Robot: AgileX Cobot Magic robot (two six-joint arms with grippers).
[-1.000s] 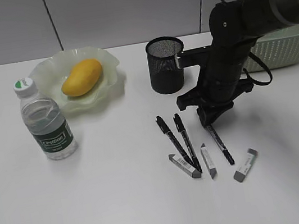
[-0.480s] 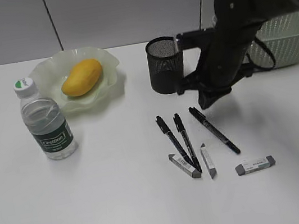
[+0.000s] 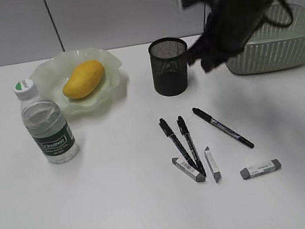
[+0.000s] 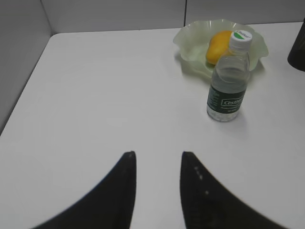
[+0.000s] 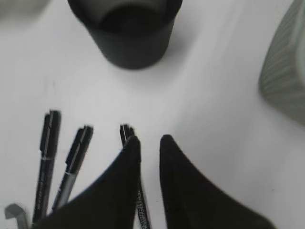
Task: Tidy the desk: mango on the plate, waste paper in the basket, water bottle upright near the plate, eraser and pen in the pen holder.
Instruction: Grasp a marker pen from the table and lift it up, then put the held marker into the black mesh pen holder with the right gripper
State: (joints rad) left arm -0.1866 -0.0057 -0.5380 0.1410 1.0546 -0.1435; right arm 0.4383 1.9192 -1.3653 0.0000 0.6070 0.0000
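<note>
1. right gripper (image 3: 206,59): has risen off the desk (image 3: 127,211) and now hangs beside the pen holder's rim. its jaws are a little apart with nothing between them, so it is released and empty.
2. pen holder (image 3: 170,66): black mesh cup, just left of and below the gripper. the wrist view looks into it and shows no pen or eraser that i can make out.
3. third pen (image 3: 222,128): directly beneath the gripper, flat on the desk. it has swung and slid since a second ago, when the jaws were pressed on it, and it did not come up with them. by my reading the pick failed and must be tried again.
4. other two pens (image 3: 174,141) (image 3: 188,138): below the gripper and to its left, side by side, unmoved.
5. erasers: two (image 3: 188,169) (image 3: 212,164) beyond the pens' far ends. a third (image 3: 260,169) has been knocked outward and now lies flatter.
6. basket (image 3: 281,47): right of the gripper, behind the arm. the waste paper is not visible.
7. mango (image 3: 83,79): on the plate (image 3: 47,70), well to the gripper's left. done.
8. water bottle (image 3: 47,122): upright by the plate. done. the green label seems to read "cestbon". the printing on the pens and erasers is too small to read.
9. left gripper (image 4: 156,155): jaws parted, holding nothing, well back from the bottle.
</note>
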